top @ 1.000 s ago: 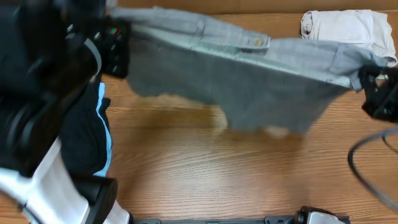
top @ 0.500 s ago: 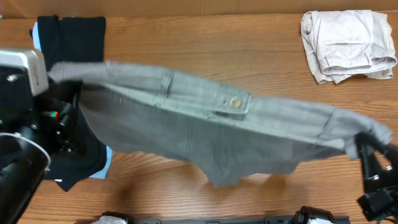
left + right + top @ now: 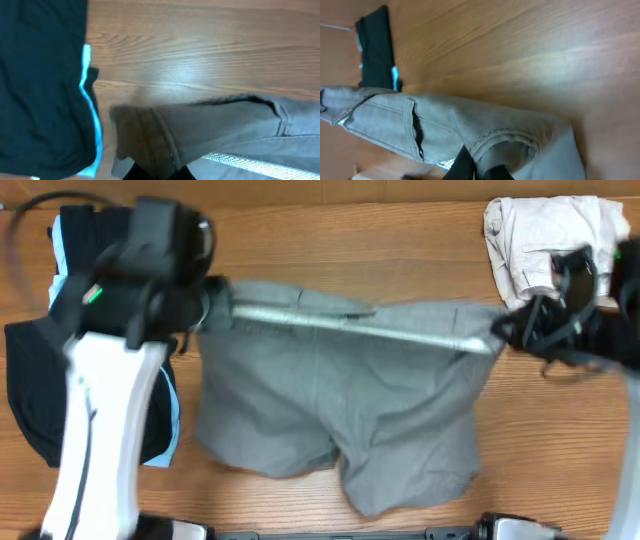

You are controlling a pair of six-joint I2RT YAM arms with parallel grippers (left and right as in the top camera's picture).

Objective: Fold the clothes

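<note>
The left arm [image 3: 95, 410], a white link ending in a black wrist, is rising from the near-left edge of the brown wooden counter [image 3: 330, 240]. It is bending rightward at the wrist, so the left gripper [image 3: 207, 308] is pointing toward the middle. The right arm [image 3: 600, 340], black and carrying looped cables, is reaching in from the right edge, and the right gripper [image 3: 505, 332] is pointing leftward, facing the other one.

Both grippers are pressed together, each pinching one end of the waistband [image 3: 350, 322] of the medium-grey woven shorts [image 3: 340, 410]. The left gripper is clamping the left corner and the right gripper the right corner. In each wrist view the jaws are showing at the bottom edge, closed on bunched grey cloth.

The grey shorts are held up in the air over the middle of the counter, between the two arms. The waistband is stretching in a line from one gripper to the other, and the two legs are hanging and swinging toward the near edge. A slit back pocket [image 3: 415, 131] is showing in the right wrist view.

Two arms and two grippers are working here, and two garments are lying on the counter and a third is held above it. There is one pair of grey shorts. One black garment with a light-blue stripe [image 3: 30, 390] is lying at the left, partly under the left arm and just beside the shorts' left edge. One folded pair of cream shorts [image 3: 530, 230] is sitting at the far right corner, close to the right gripper.
</note>
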